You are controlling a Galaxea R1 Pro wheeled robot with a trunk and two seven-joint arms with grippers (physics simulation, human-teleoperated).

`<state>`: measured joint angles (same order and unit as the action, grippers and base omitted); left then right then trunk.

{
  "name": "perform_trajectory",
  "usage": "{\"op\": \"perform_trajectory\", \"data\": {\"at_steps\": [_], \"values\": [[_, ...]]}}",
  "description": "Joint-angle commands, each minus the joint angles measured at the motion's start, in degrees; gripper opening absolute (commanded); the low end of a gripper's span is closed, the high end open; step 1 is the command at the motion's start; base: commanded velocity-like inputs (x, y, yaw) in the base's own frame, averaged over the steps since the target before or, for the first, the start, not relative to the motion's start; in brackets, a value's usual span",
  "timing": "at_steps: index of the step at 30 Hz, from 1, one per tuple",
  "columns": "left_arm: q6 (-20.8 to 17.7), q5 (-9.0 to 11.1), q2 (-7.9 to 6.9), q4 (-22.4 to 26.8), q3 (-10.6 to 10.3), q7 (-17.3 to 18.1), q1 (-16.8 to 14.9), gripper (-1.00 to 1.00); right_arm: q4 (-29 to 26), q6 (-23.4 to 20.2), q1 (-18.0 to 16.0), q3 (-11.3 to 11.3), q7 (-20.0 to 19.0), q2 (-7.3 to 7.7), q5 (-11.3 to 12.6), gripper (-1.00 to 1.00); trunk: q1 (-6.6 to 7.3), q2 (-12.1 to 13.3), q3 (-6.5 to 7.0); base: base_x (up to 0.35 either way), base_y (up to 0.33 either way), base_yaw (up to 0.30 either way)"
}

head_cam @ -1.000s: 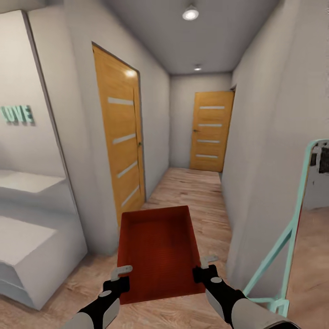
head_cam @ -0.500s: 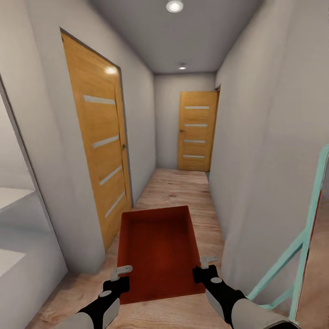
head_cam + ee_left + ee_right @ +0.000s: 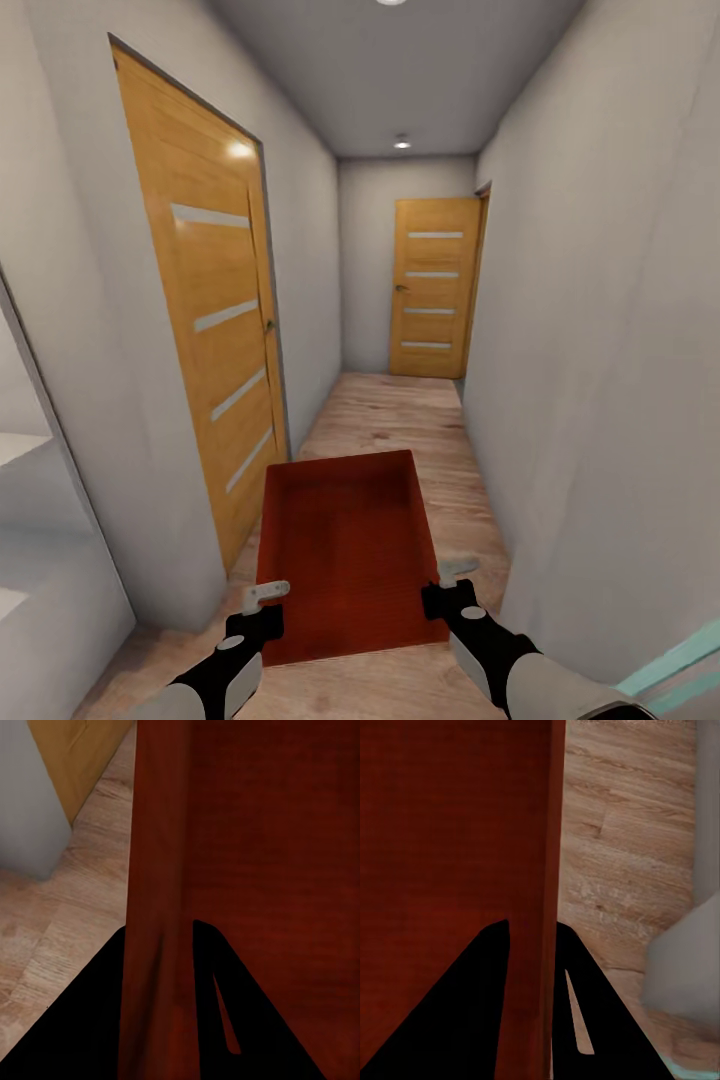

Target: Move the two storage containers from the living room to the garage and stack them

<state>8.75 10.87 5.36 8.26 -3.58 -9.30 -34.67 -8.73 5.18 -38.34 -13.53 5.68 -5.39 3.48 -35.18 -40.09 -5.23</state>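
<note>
Bin (image 3: 345, 545) rides level out front, left end effector (image 3: 266, 597) pinching its left wall and right end effector (image 3: 455, 576) clamped on the right wall, so it stays balanced heading down the hallway toward the far door (image 3: 433, 288).

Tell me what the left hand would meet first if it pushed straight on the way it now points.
Nothing new, probably: the left hand is shut on the storage container's side wall, so it would slide along that wall; past it lies wood floor.
</note>
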Motion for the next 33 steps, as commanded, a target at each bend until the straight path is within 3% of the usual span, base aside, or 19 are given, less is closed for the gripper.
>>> {"op": "perform_trajectory", "data": {"at_steps": [1,9,26,33], "values": [[0.3,0.7,0.01,-0.2,3.8,-1.7,0.0,-1.00,-0.9,4.6,-0.1,2.2,-0.1,-0.41,3.6,-1.00,-0.05,-0.1,-0.10,0.322,0.094,0.000],[0.3,0.7,0.01,-0.2,3.8,-1.6,0.0,-1.00,-0.9,4.7,-0.1,2.2,-0.1,-0.41,3.6,-1.00,-0.05,-0.1,-0.06,0.322,0.094,-0.030],[0.4,0.7,0.01,-0.2,3.8,-1.6,0.0,-1.00,-0.9,4.7,-0.1,2.2,-0.1,-0.41,3.6,-1.00,-0.05,-0.1,-0.03,0.322,0.094,-0.252],[0.3,0.7,0.01,-0.2,3.8,-1.6,0.0,-1.00,-0.9,4.7,-0.1,2.2,-0.1,-0.41,3.6,-1.00,-0.05,-0.1,-0.03,0.322,0.094,-0.041]]}}
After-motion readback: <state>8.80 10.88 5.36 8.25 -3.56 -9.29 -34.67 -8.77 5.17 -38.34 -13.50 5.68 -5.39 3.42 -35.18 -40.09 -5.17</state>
